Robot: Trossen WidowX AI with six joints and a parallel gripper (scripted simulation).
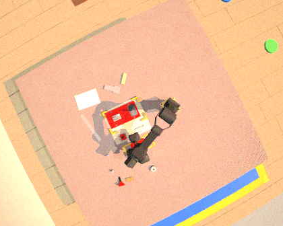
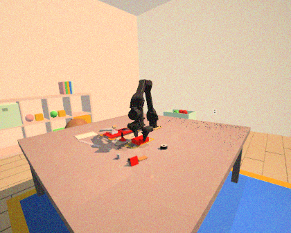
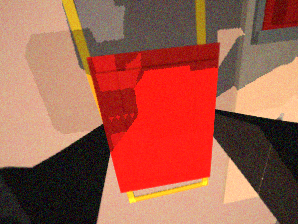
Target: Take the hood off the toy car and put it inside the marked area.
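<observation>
The red hood (image 3: 175, 150) (image 2: 140, 141) is a flat box-like piece between the two black fingers of my gripper (image 3: 158, 122) (image 2: 140, 138). My gripper is shut on its two sides. The hood is low at the table, over the yellow outline of the marked area (image 3: 201, 22) (image 1: 153, 144). In the wrist view the near yellow line shows just beyond the hood's near edge, and the left line runs partly under it. Whether the hood touches the table cannot be told. The red toy car (image 1: 127, 116) (image 2: 116, 134) is beside it, without a hood in view.
A small red part (image 1: 122, 136) stands between car and outline. A black-and-white wheel (image 1: 153, 169) (image 2: 163, 147), a red wedge (image 2: 133, 161) and an orange block (image 1: 129, 179) lie nearby. A white sheet (image 1: 87, 99) and a yellow block (image 1: 124, 78) lie beyond the car.
</observation>
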